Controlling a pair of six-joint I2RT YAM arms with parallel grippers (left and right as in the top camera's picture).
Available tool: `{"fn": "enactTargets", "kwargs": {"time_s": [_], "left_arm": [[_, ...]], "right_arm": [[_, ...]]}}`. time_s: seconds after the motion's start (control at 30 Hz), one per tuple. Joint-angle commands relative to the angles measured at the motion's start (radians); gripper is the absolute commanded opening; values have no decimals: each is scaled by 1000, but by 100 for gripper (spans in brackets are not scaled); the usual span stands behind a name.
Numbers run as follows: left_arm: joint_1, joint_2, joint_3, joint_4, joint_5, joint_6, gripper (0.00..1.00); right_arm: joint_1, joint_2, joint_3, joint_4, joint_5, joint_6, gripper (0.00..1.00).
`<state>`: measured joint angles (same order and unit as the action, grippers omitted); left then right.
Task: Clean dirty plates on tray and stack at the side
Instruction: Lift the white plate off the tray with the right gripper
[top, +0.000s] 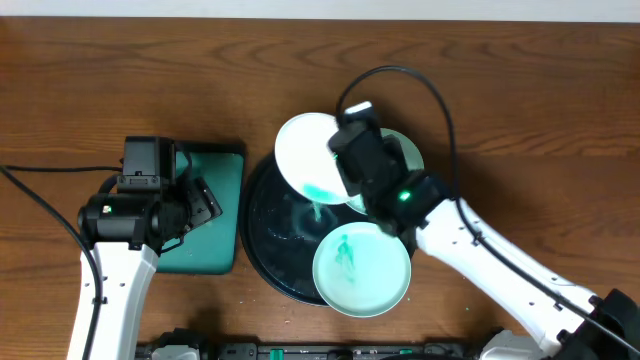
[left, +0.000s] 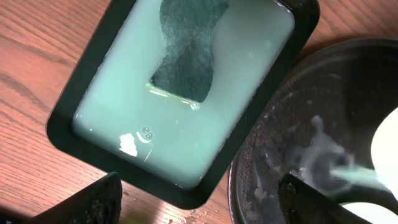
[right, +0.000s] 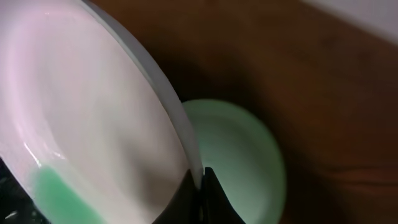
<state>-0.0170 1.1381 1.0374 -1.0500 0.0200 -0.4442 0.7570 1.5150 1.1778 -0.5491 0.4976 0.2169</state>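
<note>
Right wrist: white plate (right: 93, 118) between fingers (right: 219, 202)

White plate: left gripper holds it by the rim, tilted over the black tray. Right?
No, the right gripper holds the white plate by the rim, tilted over the black tray; the right wrist view shows it pinched on the plate's edge. The left gripper hangs open over the sponge tray.

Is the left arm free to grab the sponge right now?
Probably yes: the left gripper hangs open right over the teal tray, and the sponge lies uncovered in it.
</note>
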Motion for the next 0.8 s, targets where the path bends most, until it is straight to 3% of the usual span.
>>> {"fn": "enactTargets", "kwargs": {"time_s": [0.0,0.33,0.43,0.77], "left_arm": [[-2,3,-7,-3,-5,6,80],[-2,3,-7,-4,-5,6,80],[-2,3,-7,-3,-5,6,80],[-2,3,-7,-4,-5,6,80]], "right_arm": [[79,-18,6,31,335,-65,1],[347,-18,6,231,922,-391,1],[391,-18,6,266,999,-465,1],[423,-18,6,269,1051,-496,1]]}}
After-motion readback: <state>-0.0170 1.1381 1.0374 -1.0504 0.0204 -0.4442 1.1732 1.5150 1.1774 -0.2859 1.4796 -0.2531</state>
